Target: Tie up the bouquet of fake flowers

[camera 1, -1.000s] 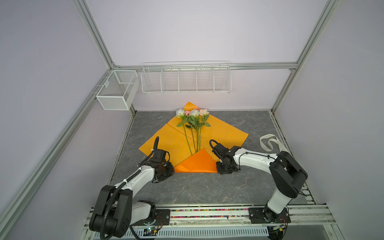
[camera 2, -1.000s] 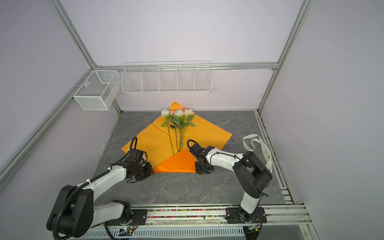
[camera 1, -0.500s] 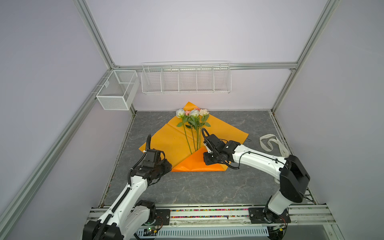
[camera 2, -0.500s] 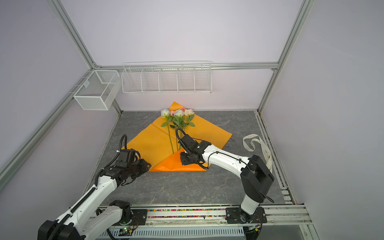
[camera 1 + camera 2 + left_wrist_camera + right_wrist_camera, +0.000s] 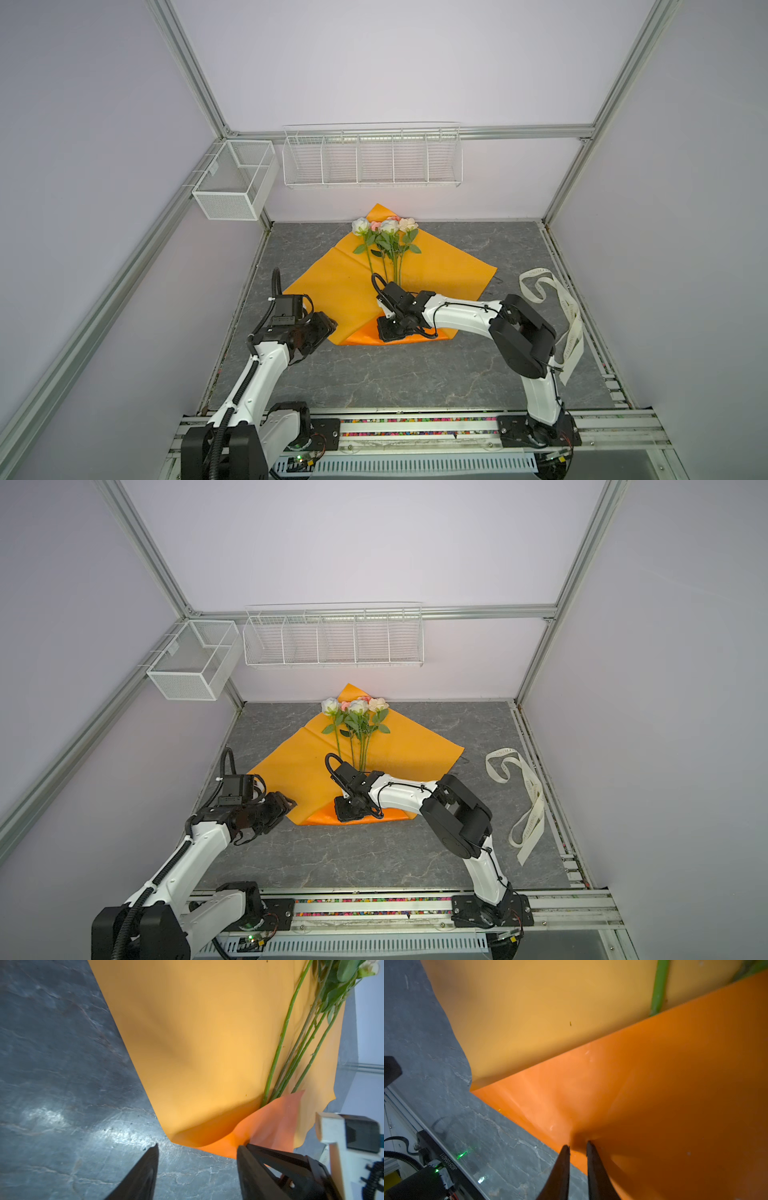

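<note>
Paper (image 5: pixel 332 286) and bouquet (image 5: pixel 388 245) fill the centre; near tabletop (image 5: pixel 395 374) free.

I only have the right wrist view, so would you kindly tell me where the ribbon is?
Observer: The ribbon lies loose on the table, right of the orange paper, apart from it.
Operator: Thanks; what is the left gripper doing?
Observer: The left gripper is open at the paper's near-left corner, holding nothing.
Operator: And the blooms?
Observer: The bouquet has its blooms pointing toward the back wall.
</note>
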`<state>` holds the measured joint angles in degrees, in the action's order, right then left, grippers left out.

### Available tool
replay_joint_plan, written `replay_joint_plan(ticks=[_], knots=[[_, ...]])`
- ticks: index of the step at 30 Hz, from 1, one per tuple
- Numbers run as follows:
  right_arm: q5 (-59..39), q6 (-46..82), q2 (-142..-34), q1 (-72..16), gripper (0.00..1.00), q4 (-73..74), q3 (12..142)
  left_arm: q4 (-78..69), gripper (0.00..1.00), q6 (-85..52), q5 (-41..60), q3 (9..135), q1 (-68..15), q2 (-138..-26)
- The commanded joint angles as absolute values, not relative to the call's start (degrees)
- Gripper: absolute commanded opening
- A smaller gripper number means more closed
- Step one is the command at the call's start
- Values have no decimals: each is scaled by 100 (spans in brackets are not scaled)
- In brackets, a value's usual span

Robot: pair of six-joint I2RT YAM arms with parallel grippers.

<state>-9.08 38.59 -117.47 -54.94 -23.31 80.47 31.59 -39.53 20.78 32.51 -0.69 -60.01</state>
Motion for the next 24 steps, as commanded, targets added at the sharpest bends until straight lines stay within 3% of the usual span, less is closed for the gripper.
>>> replay_joint_plan(ticks=[1,8,17,24], knots=[[-844,3945,-11969,-5446,18,-2566,8075,2855,66,-3954,2550,3322,171,-6239],[-825,3843,-11716,-5302,15,-2565,7485,2700,81,-3899,2392,3562,355,-7043],[-1010,3638,-11548,-5221,15,-2584,7283,2196,83,-4102,2614,3862,466,-8116],[-1010,3669,-11588,-5220,16,-2584,7295,1640,81,-4375,2451,3550,492,-8311]])
